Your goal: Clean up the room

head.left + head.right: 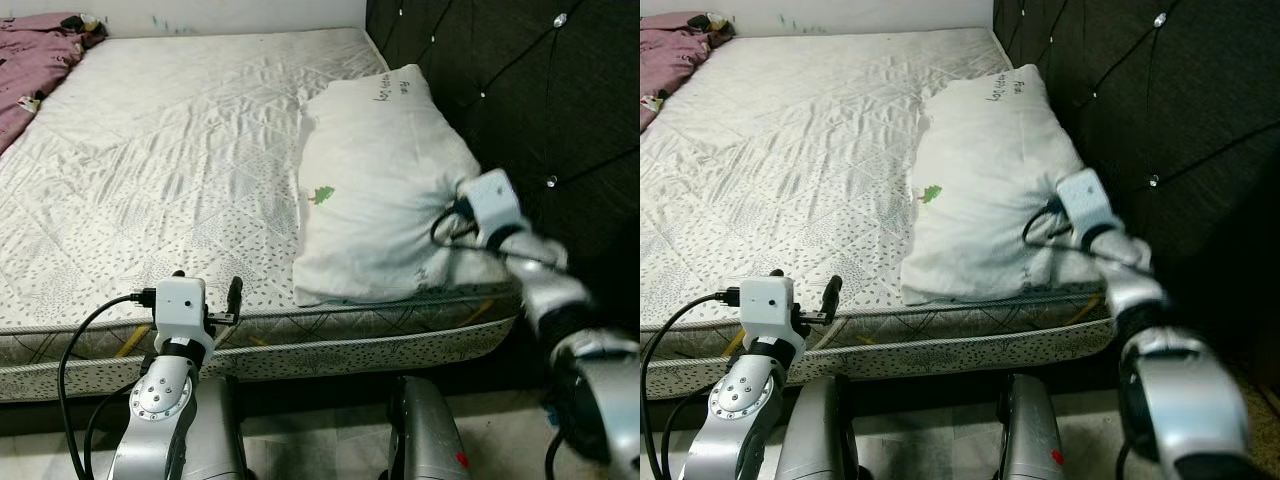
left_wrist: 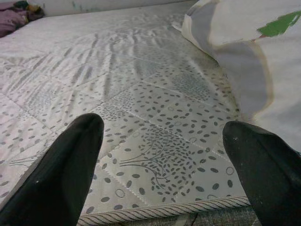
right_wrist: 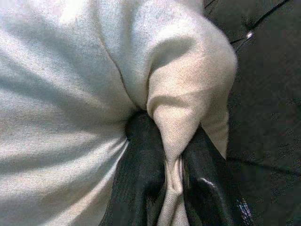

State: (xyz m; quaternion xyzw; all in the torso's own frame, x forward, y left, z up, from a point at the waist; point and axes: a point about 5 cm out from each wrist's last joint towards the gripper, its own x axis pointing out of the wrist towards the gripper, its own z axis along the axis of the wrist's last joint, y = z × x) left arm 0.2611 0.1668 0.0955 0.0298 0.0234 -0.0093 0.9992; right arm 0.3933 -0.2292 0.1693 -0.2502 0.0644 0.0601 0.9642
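Observation:
A white pillow (image 1: 385, 180) with a small green leaf print lies on the bed (image 1: 170, 150), at its right side against the black headboard (image 1: 520, 90). My right gripper (image 3: 171, 174) is shut on a pinched fold of the pillow's near right corner; the cloth bunches between its black fingers (image 3: 141, 179). That wrist (image 1: 490, 205) sits over the pillow's corner. My left gripper (image 2: 162, 165) is open, its fingers spread just above the near edge of the mattress, with nothing between them. Its wrist (image 1: 180, 310) hovers at the bed's front edge.
A crumpled pink blanket (image 1: 35, 60) lies at the far left corner of the bed. The tufted headboard rises close on the right. My own silver legs (image 1: 425, 430) stand against the bed's front edge.

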